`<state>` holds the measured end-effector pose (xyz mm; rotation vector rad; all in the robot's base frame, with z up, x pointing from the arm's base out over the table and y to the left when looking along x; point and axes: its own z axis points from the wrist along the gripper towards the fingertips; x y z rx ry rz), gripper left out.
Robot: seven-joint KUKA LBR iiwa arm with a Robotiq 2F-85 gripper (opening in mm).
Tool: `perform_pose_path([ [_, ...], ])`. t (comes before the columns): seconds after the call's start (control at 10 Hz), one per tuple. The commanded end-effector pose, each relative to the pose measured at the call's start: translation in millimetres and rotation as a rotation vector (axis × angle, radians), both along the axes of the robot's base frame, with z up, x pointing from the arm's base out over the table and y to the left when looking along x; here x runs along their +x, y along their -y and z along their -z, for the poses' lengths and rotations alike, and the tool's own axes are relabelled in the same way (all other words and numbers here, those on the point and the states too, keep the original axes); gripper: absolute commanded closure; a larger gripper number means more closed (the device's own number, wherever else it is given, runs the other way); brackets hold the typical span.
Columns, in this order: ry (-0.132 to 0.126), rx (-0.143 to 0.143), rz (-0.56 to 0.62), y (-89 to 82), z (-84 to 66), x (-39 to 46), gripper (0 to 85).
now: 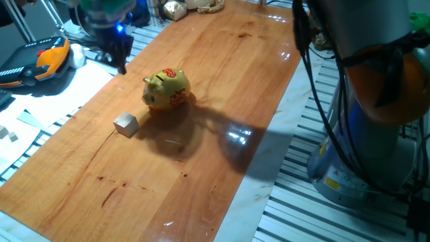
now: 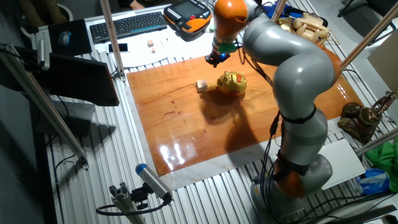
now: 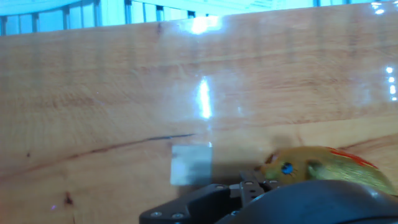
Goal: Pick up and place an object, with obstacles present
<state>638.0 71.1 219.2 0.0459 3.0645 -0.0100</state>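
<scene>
The small pale beige wooden cube (image 1: 125,124) sits on the wooden tabletop, just left of and in front of the gold piggy bank (image 1: 168,89). Both also show in the other fixed view, cube (image 2: 201,86) and pig (image 2: 232,82), and in the hand view, cube (image 3: 191,165) and pig (image 3: 323,165). My gripper (image 1: 121,64) hangs above the table's far left edge, behind the cube and apart from it; it also shows in the other fixed view (image 2: 214,58). It holds nothing. Its fingers read as one dark mass, and the jaws are shut.
An orange and black handheld controller (image 1: 47,59) lies on the white surface left of the table. Tiny pale blocks (image 1: 8,134) lie off the wood at the far left. A gold ornament (image 1: 175,9) stands at the table's far end. The arm's base (image 1: 366,154) is on the right.
</scene>
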Motion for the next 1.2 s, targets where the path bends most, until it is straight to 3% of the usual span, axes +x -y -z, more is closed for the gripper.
perform_pose_path([
  [0.0,0.000,-0.005,-0.006,2.0,-4.3,-2.1,85.0],
  [0.4,-0.023,-0.007,-0.032,14.7,-22.8,-11.3,85.0],
  [0.8,-0.037,-0.016,-0.061,20.7,-31.5,-21.1,85.0],
  [1.1,-0.037,-0.044,-0.073,20.4,-33.8,-22.8,85.0],
])
